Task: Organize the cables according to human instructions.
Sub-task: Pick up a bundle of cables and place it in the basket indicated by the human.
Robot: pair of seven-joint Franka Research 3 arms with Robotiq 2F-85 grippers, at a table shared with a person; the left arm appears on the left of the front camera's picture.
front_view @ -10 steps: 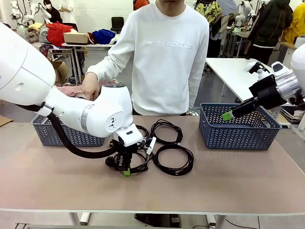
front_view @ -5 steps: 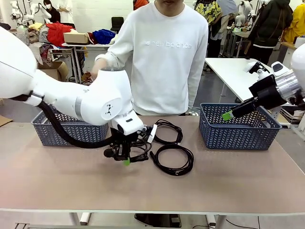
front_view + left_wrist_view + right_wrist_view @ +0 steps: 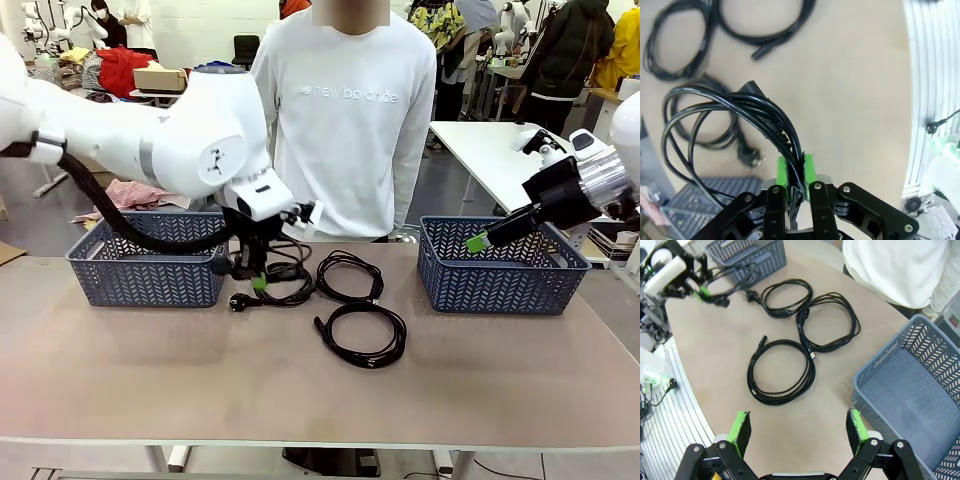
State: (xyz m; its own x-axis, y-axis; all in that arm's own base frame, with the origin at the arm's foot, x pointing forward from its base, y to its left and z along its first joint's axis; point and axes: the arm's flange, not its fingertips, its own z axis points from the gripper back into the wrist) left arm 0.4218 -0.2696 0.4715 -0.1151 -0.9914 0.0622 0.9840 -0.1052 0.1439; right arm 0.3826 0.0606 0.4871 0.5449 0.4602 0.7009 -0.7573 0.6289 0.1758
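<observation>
Cable coil (image 3: 765, 112) clamped in L gripper (image 3: 796, 167).

We see only black on the cables: the held cable (image 3: 740, 107), pinched between bright green pads (image 3: 809, 169), and the three coiled cables (image 3: 782, 371) on the plain pale brown surface (image 3: 300, 400). The left basket (image 3: 145, 275) and the right basket (image 3: 500, 280) are slate blue with a herringbone lattice. The left arm (image 3: 150, 140) is white, its hose (image 3: 130, 240) black. The person's sweatshirt (image 3: 345, 150) is white with faint pale lettering.
</observation>
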